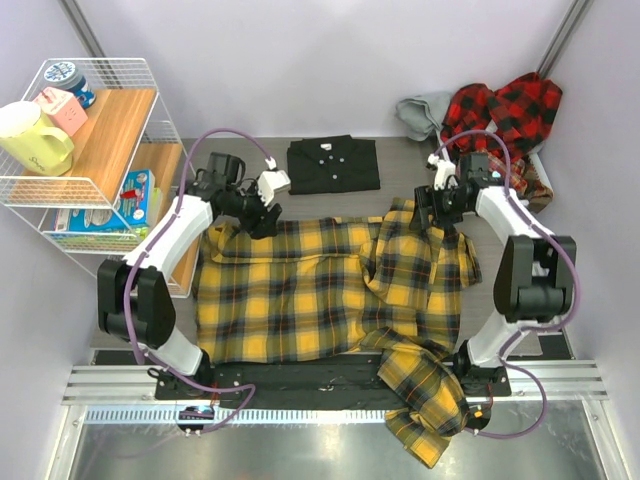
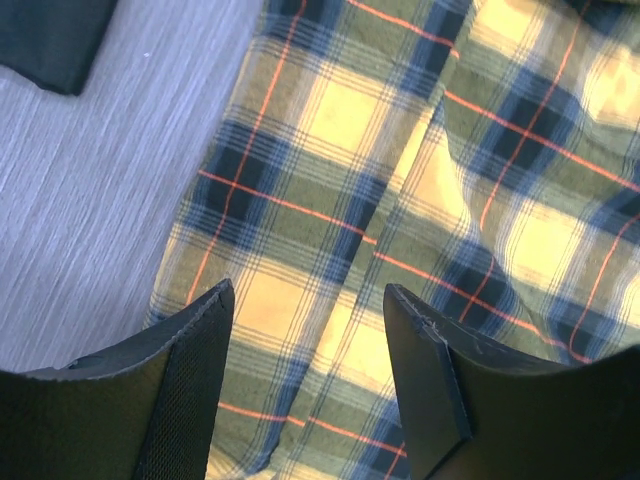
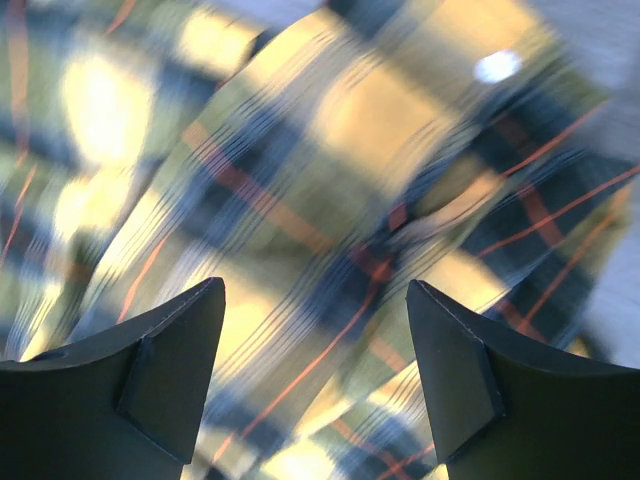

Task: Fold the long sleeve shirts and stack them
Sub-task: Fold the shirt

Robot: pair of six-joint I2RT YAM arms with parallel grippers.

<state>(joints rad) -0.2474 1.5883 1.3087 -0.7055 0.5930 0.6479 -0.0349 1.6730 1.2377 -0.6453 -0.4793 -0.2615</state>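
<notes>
Fingers of the left gripper and right gripper stand wide apart, holding nothing, over the far edge of the yellow plaid shirt spread on the surface. Folded black shirt lies beyond.

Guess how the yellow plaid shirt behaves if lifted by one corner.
Probably floppy: the yellow plaid shirt lies in soft creases, its sleeve draped limply over the near rail. Pushed, it would likely bunch rather than slide; its right side lies rumpled.
</notes>
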